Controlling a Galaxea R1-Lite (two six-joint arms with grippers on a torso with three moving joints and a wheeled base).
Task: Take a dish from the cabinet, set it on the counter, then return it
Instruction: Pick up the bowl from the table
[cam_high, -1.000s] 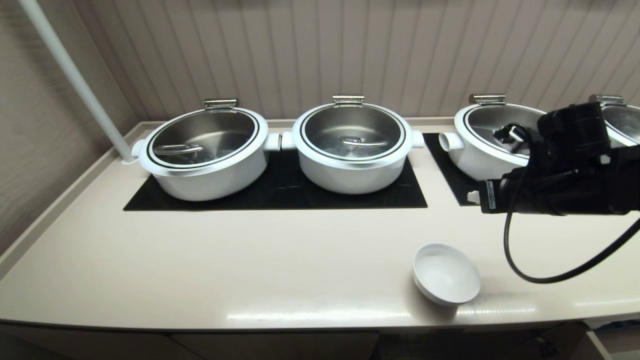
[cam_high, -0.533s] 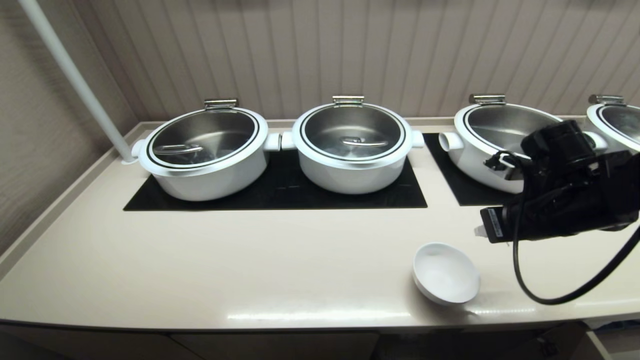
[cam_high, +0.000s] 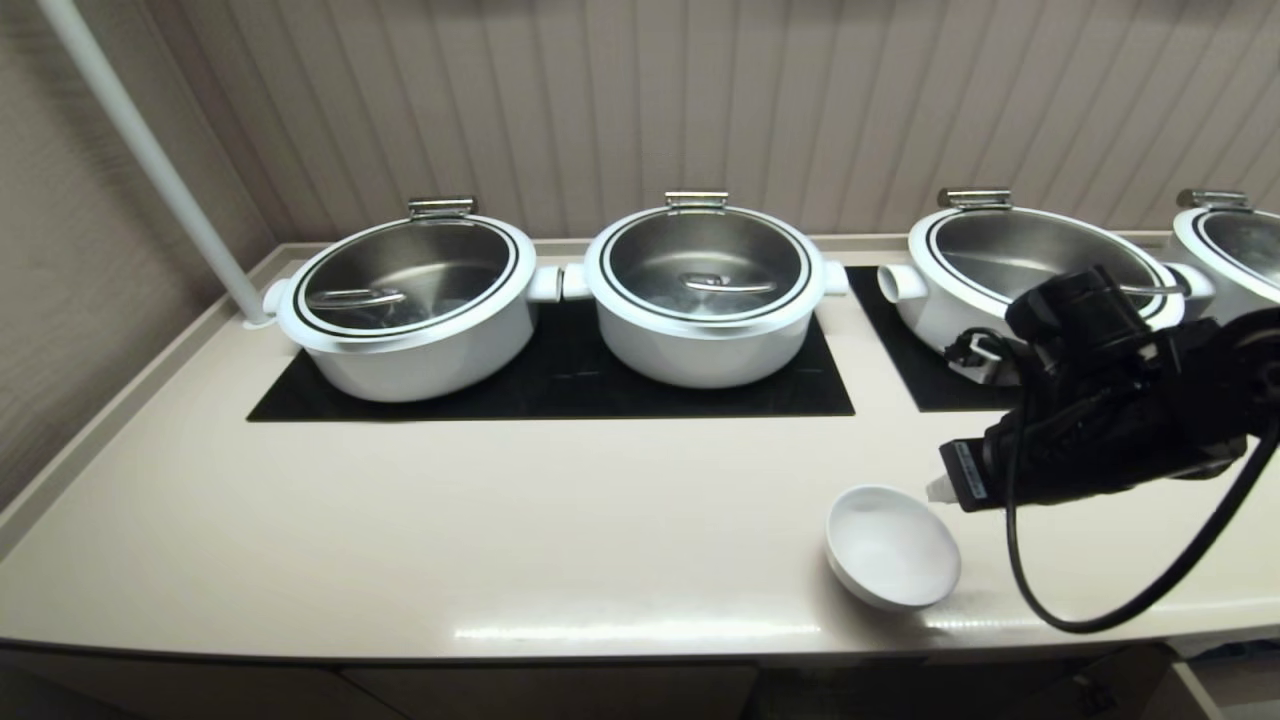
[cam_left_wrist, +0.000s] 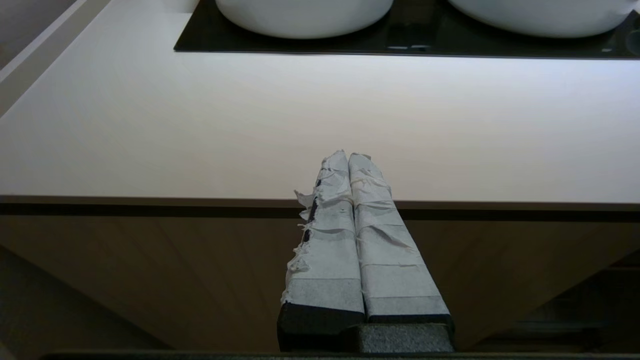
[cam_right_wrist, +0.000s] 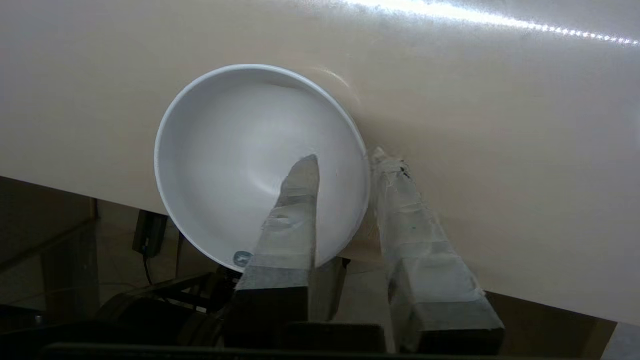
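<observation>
The dish (cam_right_wrist: 260, 165) sits on the counter (cam_right_wrist: 500, 125) near its front edge, its rim between the right gripper (cam_right_wrist: 345, 165)'s parted jaws, one finger inside, one outside. A careless closing could tip it or nudge it off that edge. The left gripper (cam_left_wrist: 350, 160) hangs shut, in front of the counter, higher than its top.

Four large white round pots with glass lids (cam_high: 705, 290) stand in a row along the back. A slanted white pole (cam_high: 140, 150) rises at the left, against ribbed beige wall panelling (cam_high: 700, 100).
</observation>
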